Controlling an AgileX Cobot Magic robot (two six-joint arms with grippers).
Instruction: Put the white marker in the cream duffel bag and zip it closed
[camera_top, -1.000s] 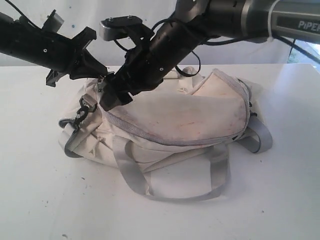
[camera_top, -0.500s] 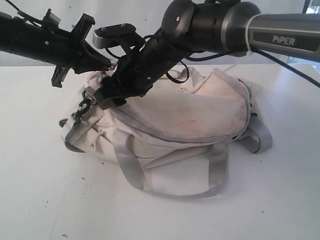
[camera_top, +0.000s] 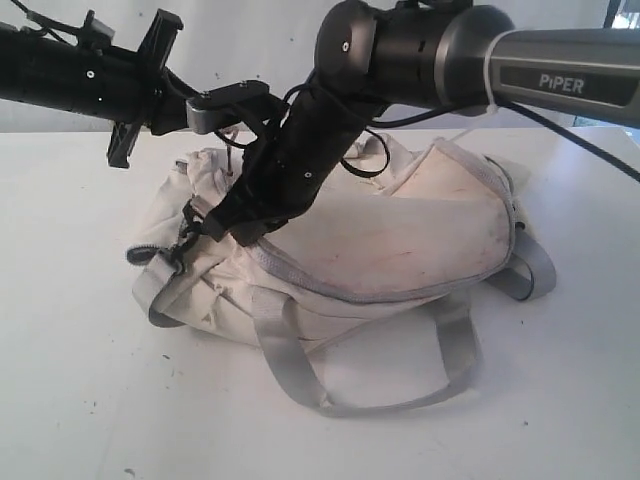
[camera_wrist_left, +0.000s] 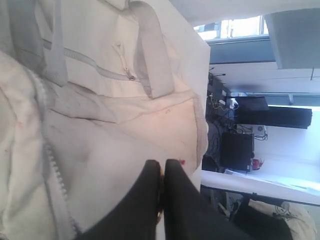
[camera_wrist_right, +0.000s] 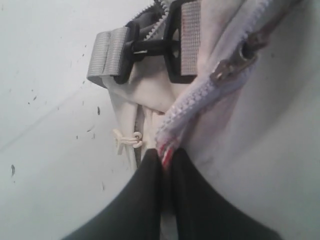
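the right gripper (camera_wrist_right: 166, 157), wide a second earlier, was found clamped on the zipper tape (camera_wrist_right: 190, 107) at the nine o'clock end of the cream duffel bag (camera_top: 400, 240), judged an anchor for zipping; the left gripper (camera_wrist_left: 162, 167) was found pinched shut.

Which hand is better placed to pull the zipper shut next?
Probably left: the right hand is shut on the zipper end, slider just beyond. The left hand pinches the zipper's pull.

Looks like a robotics lab to me: a bare white bench (camera_top: 80, 400), an arm (camera_top: 560, 80) lettered PIPER, and across the room dark electronics boxes (camera_wrist_left: 237, 150), loose cables (camera_wrist_left: 215, 142) and bright windows (camera_wrist_left: 232, 27).
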